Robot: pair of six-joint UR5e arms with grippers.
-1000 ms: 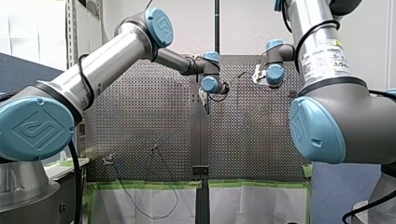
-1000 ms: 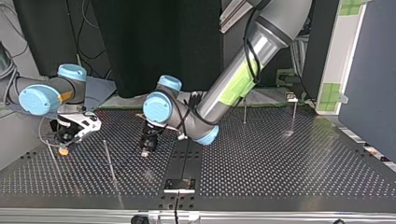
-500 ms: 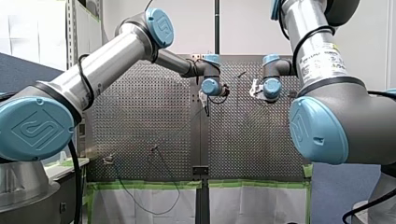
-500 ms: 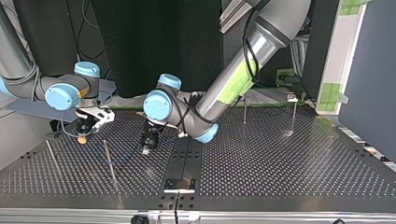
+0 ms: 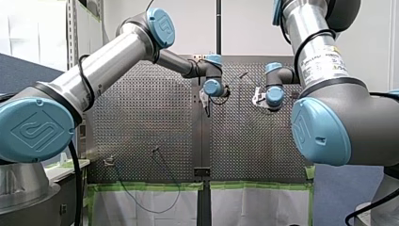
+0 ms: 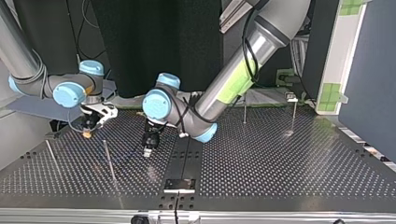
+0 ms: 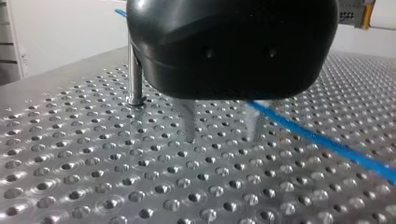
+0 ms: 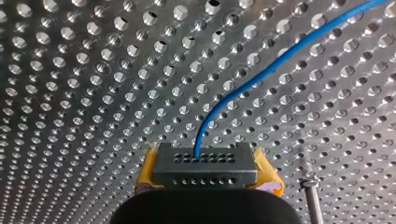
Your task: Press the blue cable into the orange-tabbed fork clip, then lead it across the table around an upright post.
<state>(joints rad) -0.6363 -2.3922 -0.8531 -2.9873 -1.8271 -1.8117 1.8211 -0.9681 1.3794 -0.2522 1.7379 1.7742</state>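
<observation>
Yellow pads [image 8: 267, 173] flank the tip of my right gripper [image 8: 205, 164] — the jaws are closed on a dark perforated block. The blue cable enters this block between the pads and curves away ahead of the gripper over the perforated table [image 8: 70, 93]. A slim post [image 8: 312, 198] stands just beside the gripper.

My left gripper [image 7: 219, 123] is black-bodied with metal fingers [image 7: 189, 122], which appear blurred. The fingers stand apart with only bare table between them, and their tips hang close over the holes. The cable emerges beside one finger and runs off low across the table. An upright post [image 7: 134, 77] stands beyond the other finger.

Top view, near edge first: a black plate [image 6: 180, 184] lies at the table's middle. Further in stands a near post [image 6: 110, 162], with an outer post [image 6: 52, 157] toward the view's left. Behind these, my left gripper points down near the table's middle. My right gripper, white-bodied and yellow at the tip, points down further toward the view's left. Whether either tip touches the surface cannot be told. A faint blue line of cable lies between the two grippers. Two far posts [image 6: 244, 111] stand at the view's far right, well apart from both grippers.

Front view: a thin cable loop [image 5: 141, 209] hangs below the table's near edge, one end rising toward a small fixture [image 5: 109, 161] that is too small to identify.
</observation>
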